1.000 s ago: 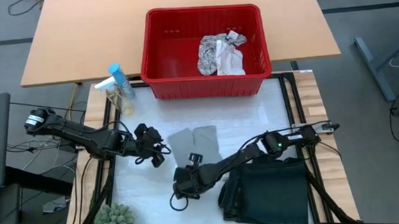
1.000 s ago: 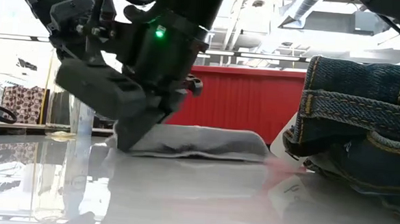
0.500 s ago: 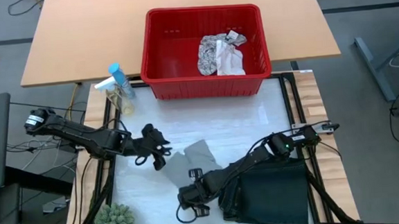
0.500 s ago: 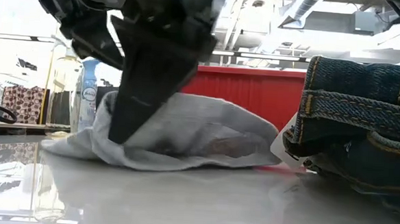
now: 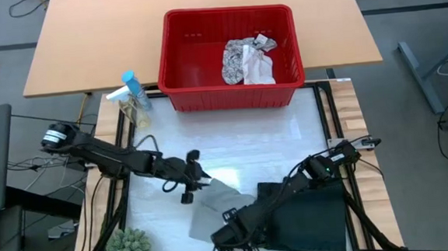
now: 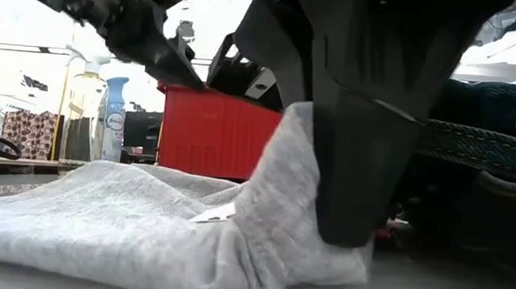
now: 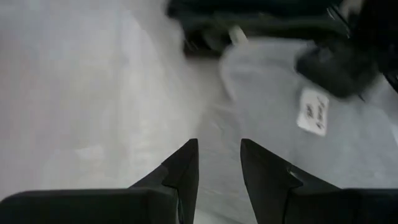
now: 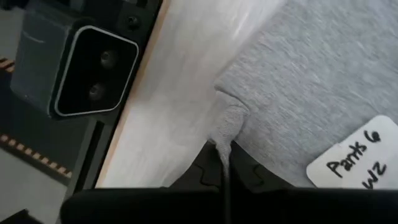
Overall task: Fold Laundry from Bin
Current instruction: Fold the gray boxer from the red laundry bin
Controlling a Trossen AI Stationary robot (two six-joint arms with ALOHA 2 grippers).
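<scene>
Dragged nearer by the right gripper [image 8: 225, 163] pinching it, grey cloth [image 8: 323, 81] shows a label [image 8: 356, 163]; left gripper [image 7: 217, 163] unclenched.

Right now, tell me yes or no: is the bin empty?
No: the high view shows a leaf-patterned cloth and a small whitish cloth lying inside the bin.

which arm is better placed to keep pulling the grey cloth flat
Right, probably. The right gripper is shut on the grey cloth at its near edge; the left gripper hovers open above the far edge, gripping nothing.
</scene>
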